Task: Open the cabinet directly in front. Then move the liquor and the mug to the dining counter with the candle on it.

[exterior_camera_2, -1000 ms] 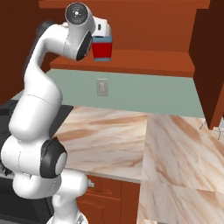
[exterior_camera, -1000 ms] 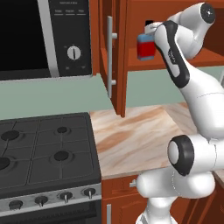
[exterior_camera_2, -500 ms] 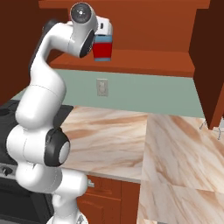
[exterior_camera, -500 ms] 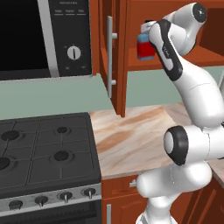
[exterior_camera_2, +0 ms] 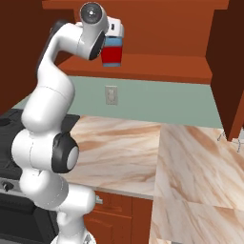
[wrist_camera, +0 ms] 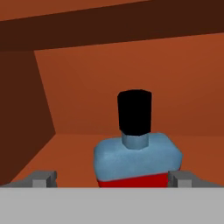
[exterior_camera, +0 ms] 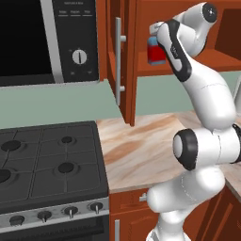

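Observation:
The cabinet (exterior_camera: 109, 52) stands open, its left door swung out with a silver bar handle (exterior_camera: 118, 61). On its lower shelf (exterior_camera_2: 162, 66) stands the liquor (wrist_camera: 138, 159), a squarish bottle with a blue top, red middle and black cap (wrist_camera: 134, 111). It also shows as the liquor (exterior_camera: 155, 51) and the liquor (exterior_camera_2: 113, 52) in the base views. My gripper (wrist_camera: 114, 180) is open at the bottle, one fingertip on each side of its body. The right fingertip (wrist_camera: 183, 178) is close to the glass, the left one well apart. The mug, dining counter and candle are out of view.
A microwave (exterior_camera: 47, 37) hangs left of the cabinet above a black stove (exterior_camera: 47, 164). A marble worktop (exterior_camera_2: 133, 147) runs below the cabinet. The right cabinet door (exterior_camera_2: 228, 62) juts out over the worktop. A wall outlet (exterior_camera_2: 111, 94) sits on the green backsplash.
My arm has reached a little further into the cabinet and its elbow has swung up, bringing the open hand closer around the liquor. The bottle has not moved.

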